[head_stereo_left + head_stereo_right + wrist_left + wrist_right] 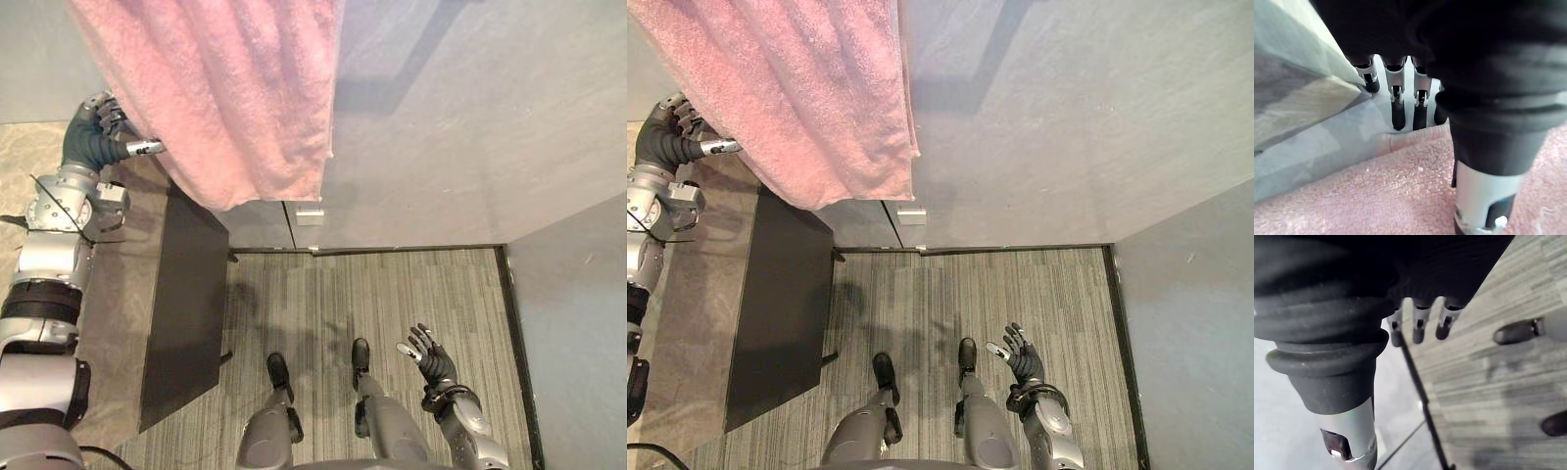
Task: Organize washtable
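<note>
Pink towel (225, 88) hangs just to the right of the left hand (95, 135) and lies against it. Its top edge is cut off from us. We judge the step in hand to be taking hold of the towel to tidy it. The next move calls for a sure grasp near its hem. The left hand does not grip it. The right hand (429, 357) hangs low, released and empty.

Silver-grey arms (44, 259) end in dark ribbed wrist covers (1327, 367) and silver, dark-tipped fingers (1397, 110).
</note>
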Motion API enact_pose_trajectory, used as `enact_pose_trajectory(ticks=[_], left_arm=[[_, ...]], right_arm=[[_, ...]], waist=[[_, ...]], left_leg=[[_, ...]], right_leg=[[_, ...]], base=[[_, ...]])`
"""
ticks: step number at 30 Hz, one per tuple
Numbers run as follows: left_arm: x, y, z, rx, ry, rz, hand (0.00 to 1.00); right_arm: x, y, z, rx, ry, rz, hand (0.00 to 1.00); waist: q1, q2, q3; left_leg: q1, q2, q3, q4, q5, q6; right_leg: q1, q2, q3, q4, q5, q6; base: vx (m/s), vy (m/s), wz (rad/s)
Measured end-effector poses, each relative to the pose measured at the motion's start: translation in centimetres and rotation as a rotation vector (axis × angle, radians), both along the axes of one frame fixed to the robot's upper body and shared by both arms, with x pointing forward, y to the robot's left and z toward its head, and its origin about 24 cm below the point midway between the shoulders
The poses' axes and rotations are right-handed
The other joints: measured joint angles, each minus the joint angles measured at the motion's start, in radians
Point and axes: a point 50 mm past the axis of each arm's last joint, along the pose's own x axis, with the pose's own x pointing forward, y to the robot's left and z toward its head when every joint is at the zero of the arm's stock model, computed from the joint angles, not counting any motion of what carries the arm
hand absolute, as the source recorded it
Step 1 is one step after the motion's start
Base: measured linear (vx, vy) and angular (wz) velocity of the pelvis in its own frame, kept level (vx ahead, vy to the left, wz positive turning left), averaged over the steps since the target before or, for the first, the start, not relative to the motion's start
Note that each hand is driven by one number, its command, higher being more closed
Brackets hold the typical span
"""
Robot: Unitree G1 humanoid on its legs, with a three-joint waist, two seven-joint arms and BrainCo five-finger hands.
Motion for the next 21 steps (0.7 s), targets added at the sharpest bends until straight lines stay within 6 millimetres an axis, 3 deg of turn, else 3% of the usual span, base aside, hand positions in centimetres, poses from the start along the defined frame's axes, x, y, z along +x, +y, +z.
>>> enact_pose_trajectory(ticks=[4,9,18,21], left_arm=[[0.1,-0.7,0.0,0.025,0.017,-0.056,1.0],[0.5,-3.1,1.8,0.083,-0.026,-0.174,1.0],[1.1,-4.6,1.2,0.051,-0.042,-0.203,1.0],[1.2,-4.9,1.1,0.041,-0.046,-0.21,1.0]], right_arm=[[0.0,0.1,0.0,0.001,0.0,0.005,0.0],[-0.1,0.7,-0.1,0.018,0.003,0.004,0.0],[-1.0,0.5,-0.6,0.017,0.032,-0.007,0.0],[-0.2,0.4,0.6,0.017,-0.03,-0.009,0.0]], waist=[[-0.009,-0.005,-0.002],[-0.069,-0.031,-0.01],[-0.083,-0.031,-0.011],[-0.086,-0.03,-0.029]], left_leg=[[0.0,-0.006,0.006,-0.001,0.001,0.001],[-0.001,-0.013,0.016,-0.001,0.001,0.004],[0.018,-0.013,0.019,-0.002,0.002,0.005],[0.023,-0.013,0.023,-0.007,0.002,0.005]], right_leg=[[-0.003,-0.006,0.006,0.0,0.003,0.005],[-0.016,-0.01,0.03,0.0,0.012,0.01],[0.002,-0.009,0.033,-0.001,0.014,0.01],[0.004,-0.009,0.038,-0.001,0.014,0.01]], base=[[0.02,0.018,-0.04],[0.04,0.014,-0.15],[0.01,0.001,-0.01],[0.01,0.001,-0.04]])
